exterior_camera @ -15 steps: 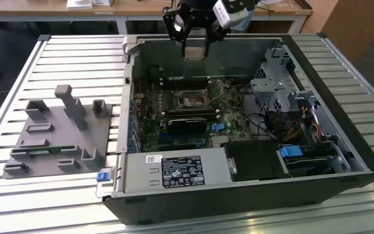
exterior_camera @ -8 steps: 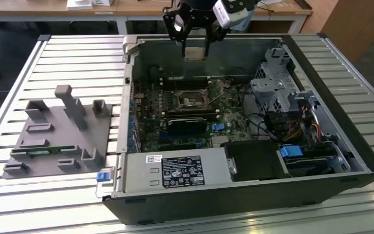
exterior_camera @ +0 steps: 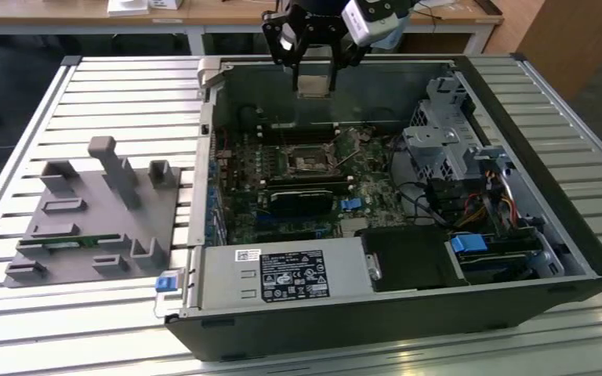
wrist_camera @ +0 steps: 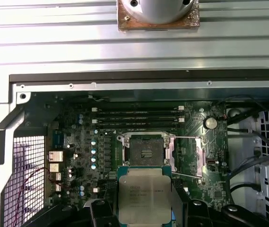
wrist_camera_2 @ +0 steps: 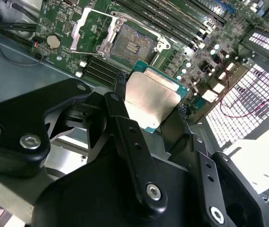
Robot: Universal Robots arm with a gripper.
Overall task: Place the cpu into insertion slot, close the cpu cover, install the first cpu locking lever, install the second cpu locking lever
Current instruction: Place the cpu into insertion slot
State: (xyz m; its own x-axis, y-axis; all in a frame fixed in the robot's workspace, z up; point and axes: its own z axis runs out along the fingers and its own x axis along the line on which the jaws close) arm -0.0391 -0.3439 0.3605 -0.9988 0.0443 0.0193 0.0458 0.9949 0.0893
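My gripper (exterior_camera: pixel 315 81) hangs above the far wall of the open computer case (exterior_camera: pixel 207 117), shut on the cpu (exterior_camera: pixel 313 88). In both wrist views the cpu (wrist_camera_2: pixel 151 100) (wrist_camera: pixel 143 194) is a flat silver-topped square on a green base, clamped between two black fingers (wrist_camera_2: pixel 120 82). The insertion slot (wrist_camera_2: pixel 132 43) (wrist_camera: pixel 146 150) (exterior_camera: pixel 310 162) lies open below it on the green board, its dark pin field bare. The cpu cover (wrist_camera_2: pixel 88 26) (wrist_camera: pixel 201 153) is swung open beside the slot. Two thin lever rods (wrist_camera: pixel 186 138) stick out sideways, unlatched.
Long black memory slots (wrist_camera: pixel 136 118) run beside the socket. A black heatsink block (exterior_camera: pixel 303 200), a power supply (exterior_camera: pixel 280 276), a drive cage (exterior_camera: pixel 442 145) and loose cables (exterior_camera: pixel 469 207) fill the case. A grey fixture block (exterior_camera: pixel 92 211) sits on the slatted table at the exterior view's left.
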